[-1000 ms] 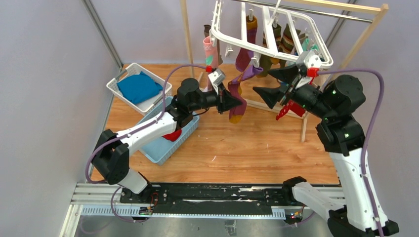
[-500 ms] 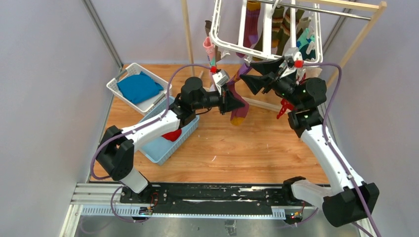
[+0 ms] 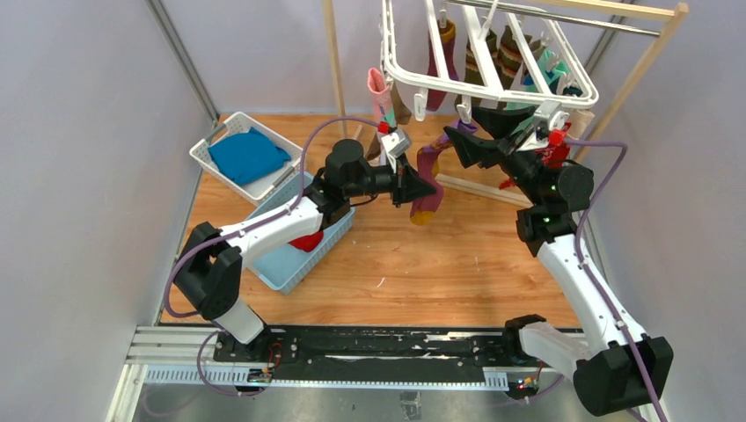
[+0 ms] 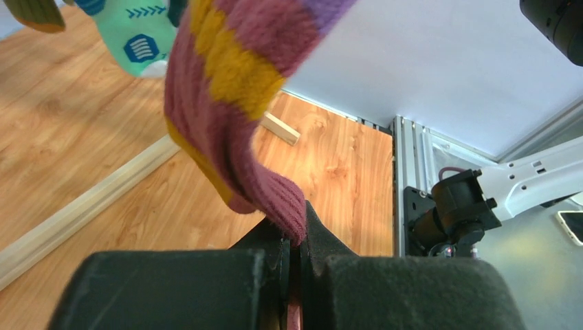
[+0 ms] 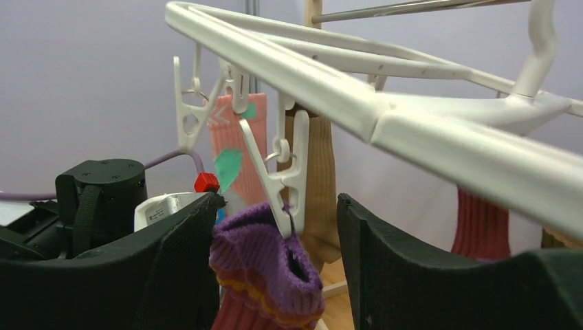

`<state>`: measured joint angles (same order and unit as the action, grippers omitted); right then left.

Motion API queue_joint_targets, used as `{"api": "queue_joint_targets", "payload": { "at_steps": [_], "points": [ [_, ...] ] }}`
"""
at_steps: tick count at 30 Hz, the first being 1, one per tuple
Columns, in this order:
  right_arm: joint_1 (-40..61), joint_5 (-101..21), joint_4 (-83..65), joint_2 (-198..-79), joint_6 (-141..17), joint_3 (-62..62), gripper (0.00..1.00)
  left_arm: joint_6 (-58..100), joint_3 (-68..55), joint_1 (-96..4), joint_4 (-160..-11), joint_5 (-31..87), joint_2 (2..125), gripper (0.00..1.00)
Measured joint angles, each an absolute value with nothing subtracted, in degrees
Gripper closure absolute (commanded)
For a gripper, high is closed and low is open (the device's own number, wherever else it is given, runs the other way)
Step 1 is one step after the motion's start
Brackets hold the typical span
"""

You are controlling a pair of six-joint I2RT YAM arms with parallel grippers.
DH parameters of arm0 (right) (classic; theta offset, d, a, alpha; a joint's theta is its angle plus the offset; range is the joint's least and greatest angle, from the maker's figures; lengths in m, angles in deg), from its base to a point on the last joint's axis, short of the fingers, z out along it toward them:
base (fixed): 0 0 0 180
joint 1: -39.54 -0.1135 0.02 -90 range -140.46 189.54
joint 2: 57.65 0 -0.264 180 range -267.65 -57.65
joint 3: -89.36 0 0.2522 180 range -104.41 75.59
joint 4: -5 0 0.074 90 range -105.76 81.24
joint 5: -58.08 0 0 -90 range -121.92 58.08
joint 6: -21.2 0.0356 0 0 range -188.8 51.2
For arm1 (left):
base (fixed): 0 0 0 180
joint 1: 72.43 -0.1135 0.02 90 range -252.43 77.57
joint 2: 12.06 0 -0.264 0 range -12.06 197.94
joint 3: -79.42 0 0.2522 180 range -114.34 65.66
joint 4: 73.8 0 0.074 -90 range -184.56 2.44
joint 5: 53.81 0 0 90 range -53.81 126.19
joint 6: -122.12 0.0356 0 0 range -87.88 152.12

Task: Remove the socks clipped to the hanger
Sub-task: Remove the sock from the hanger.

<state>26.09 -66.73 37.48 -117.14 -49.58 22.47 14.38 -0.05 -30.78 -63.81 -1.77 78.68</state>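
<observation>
Pinching the striped sock (image 4: 227, 89) toe with left gripper (image 4: 295, 240), straddling its clip (image 5: 285, 185) with right gripper (image 5: 275, 237) spread wide. Squeeze clip squarely, then tug gently, sparing the hanger (image 5: 357, 103).

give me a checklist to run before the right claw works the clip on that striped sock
1. Left claw shut on the lower end of the striped sock: ok.
2. Right claw open, with one side on either side of the clip: ok.
3. Clip biting the sock's purple cuff: ok, not yet released.
4. Sock bends loosely down to the left claw and is not stretched tight: ok.
5. Pink sock and tan sock clear of the right claw: cannot tell, they hang close behind the clip.
</observation>
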Motion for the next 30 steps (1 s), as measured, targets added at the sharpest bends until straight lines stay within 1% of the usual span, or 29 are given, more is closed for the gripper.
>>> {"api": "queue_joint_targets", "payload": {
  "at_steps": [3,8,11,14,17,23,30],
  "points": [
    [26.4,-65.9,39.4,-116.7,-50.7,24.1,0.39,14.6,-0.1,-30.3,-63.8,-1.8,78.9,1.0],
    [26.7,-66.1,42.9,-116.6,-50.8,25.6,0.4,14.8,0.0,-29.8,-63.7,-1.8,79.2,1.0],
    [26.8,-66.8,45.4,-116.7,-50.5,25.6,0.44,15.0,0.0,-29.8,-63.7,-1.7,79.8,1.0],
    [27.0,-67.6,48.2,-117.4,-49.7,25.6,0.46,15.0,0.1,-29.7,-63.7,-1.7,80.5,1.0],
    [27.4,-67.9,49.8,-118.5,-48.6,25.4,0.51,15.0,0.3,-29.5,-63.8,-1.7,81.1,1.0],
    [27.8,-68.7,52.2,-122.1,-45.3,23.2,0.51,15.0,0.5,-29.5,-63.7,-1.7,81.3,1.0],
    [27.7,-69.6,57.1,-125.4,-40.4,21.7,0.55,15.0,0.5,-29.5,-63.7,-1.8,81.9,1.0]
  ]
}}
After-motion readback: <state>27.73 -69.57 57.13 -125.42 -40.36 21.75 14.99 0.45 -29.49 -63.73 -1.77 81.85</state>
